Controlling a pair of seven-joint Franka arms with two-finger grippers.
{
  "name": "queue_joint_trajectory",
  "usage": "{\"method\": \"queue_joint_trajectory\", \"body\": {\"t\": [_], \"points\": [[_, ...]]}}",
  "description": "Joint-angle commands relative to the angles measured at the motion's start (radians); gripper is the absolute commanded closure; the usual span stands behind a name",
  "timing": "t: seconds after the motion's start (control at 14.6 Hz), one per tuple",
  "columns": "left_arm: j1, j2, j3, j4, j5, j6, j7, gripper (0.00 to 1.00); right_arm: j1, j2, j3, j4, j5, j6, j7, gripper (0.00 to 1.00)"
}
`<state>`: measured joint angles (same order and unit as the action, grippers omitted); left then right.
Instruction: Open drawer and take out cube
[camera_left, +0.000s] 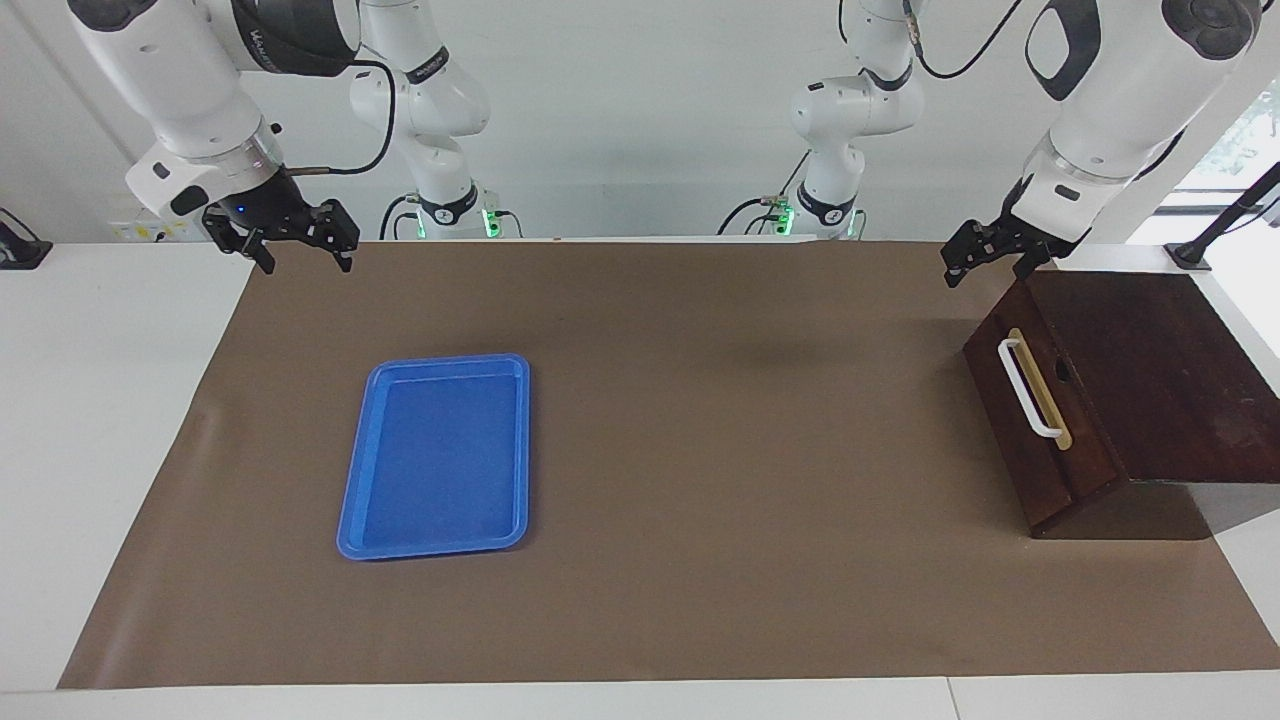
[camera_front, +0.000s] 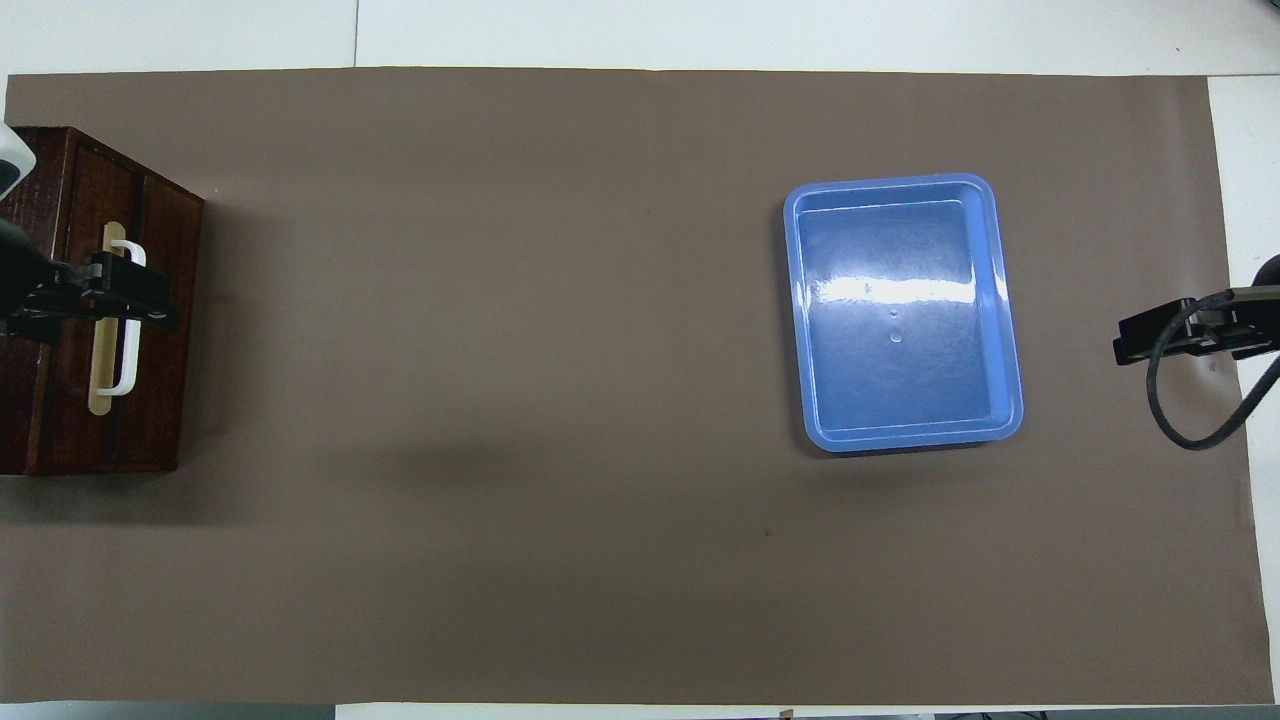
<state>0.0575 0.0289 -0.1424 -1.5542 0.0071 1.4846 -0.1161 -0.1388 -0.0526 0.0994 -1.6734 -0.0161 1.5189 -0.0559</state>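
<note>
**Still shut: the drawer waits for a pull**

Nearest the robots, the left end effector hangs above the dark wooden box's edge, up in the air over the drawer at the left arm's end of the tabletop. It holds nothing; its fingers are parted wide. The right end effector waits over the middle of the mat's edge at the right arm's end, fingers spread and empty. Farther out, the blue tray lies bare. The drawer front is closed, its white handle untouched, so the cube, presumably inside, is out of sight. Opening looks to be the step in hand: the left end effector must drop, straddle the handle and pull outward.
</note>
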Motion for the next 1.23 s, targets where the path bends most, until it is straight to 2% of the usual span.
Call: {"method": "queue_joint_trajectory", "body": {"t": [0.0, 0.21, 0.34, 0.48, 0.82, 0.96, 1.16], "points": [[0.002, -0.012, 0.006, -0.004, -0.016, 0.006, 0.015, 0.00, -0.013, -0.015, 0.011, -0.014, -0.002, 0.012, 0.002, 0.00], [-0.001, -0.029, 0.004, -0.048, -0.010, 0.043, 0.019, 0.00, -0.013, -0.015, 0.011, -0.014, -0.002, 0.010, 0.004, 0.00], [-0.013, -0.069, 0.000, -0.159, 0.045, 0.214, 0.021, 0.00, -0.013, -0.015, 0.011, -0.012, -0.002, 0.010, 0.005, 0.00], [-0.015, -0.087, -0.003, -0.243, 0.117, 0.301, 0.048, 0.00, -0.013, -0.015, 0.010, -0.012, -0.002, 0.010, 0.008, 0.00], [-0.019, -0.027, -0.005, -0.369, 0.338, 0.514, 0.105, 0.00, -0.004, -0.015, 0.011, -0.012, -0.004, 0.010, 0.011, 0.00], [-0.012, 0.028, -0.005, -0.379, 0.431, 0.575, 0.107, 0.00, -0.013, -0.015, 0.011, -0.012, -0.002, 0.006, 0.019, 0.00], [0.013, 0.081, -0.003, -0.392, 0.482, 0.641, 0.116, 0.00, -0.016, -0.013, 0.011, -0.011, -0.002, 0.004, 0.010, 0.00]]}}
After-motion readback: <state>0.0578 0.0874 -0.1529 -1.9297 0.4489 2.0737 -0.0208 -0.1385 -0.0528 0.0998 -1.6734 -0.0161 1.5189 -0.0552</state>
